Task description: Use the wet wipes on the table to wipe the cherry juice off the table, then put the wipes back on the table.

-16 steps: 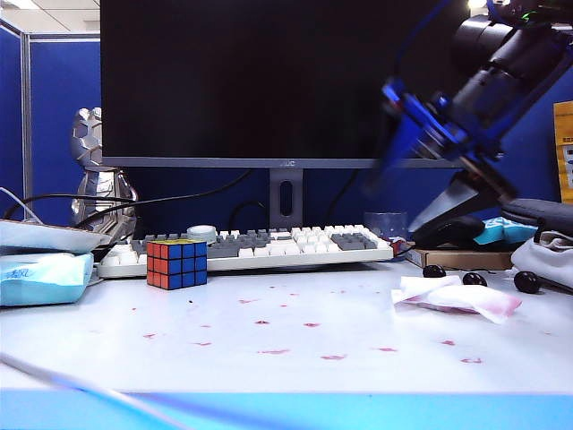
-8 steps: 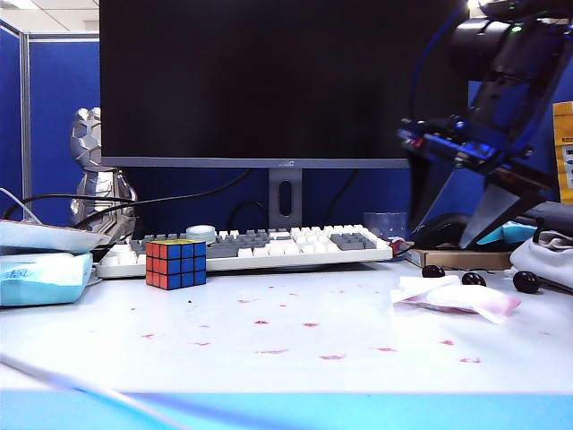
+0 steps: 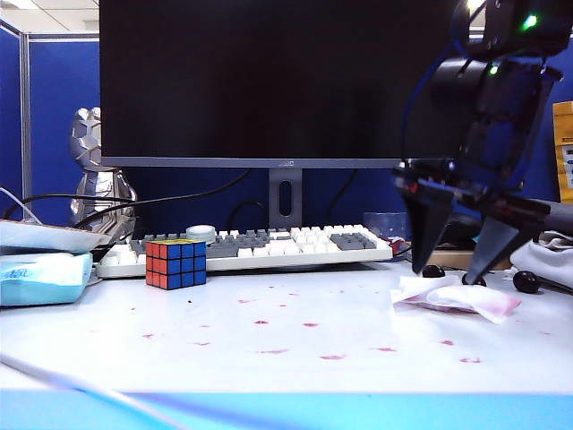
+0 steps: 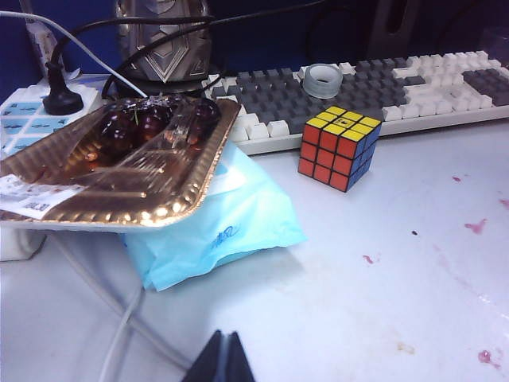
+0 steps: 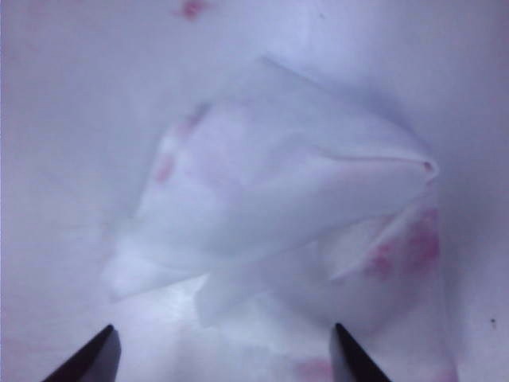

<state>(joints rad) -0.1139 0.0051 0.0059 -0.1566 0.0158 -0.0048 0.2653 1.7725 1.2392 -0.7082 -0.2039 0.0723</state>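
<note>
The wipe [image 3: 457, 296] lies crumpled on the table [image 3: 286, 358], at the right in the exterior view, white with pink stains along its folds. The right gripper [image 3: 453, 260] points down over it, its 2 fingers [image 3: 421, 235] spread wide. Their tips stand close to the wipe; whether they touch it cannot be told. In the right wrist view the wipe [image 5: 278, 215] reaches under the right one of the 2 dark fingertips [image 5: 87, 358], and nothing is grasped.

Pink juice spots [image 3: 311, 324] are scattered over the table in front of the keyboard [image 3: 251, 246], from near the cube [image 3: 176, 263] across to below the wipe. Dark cherries [image 3: 526, 282] sit just behind the wipe.

The left gripper [image 4: 221, 362] shows only in its own wrist view, low over bare table, its 2 fingers pressed together and holding nothing. Near it lie a light-blue pack [image 4: 215, 223] under a foil tray [image 4: 119, 175], the cube [image 4: 339, 147] and a few juice spots [image 4: 475, 227].
</note>
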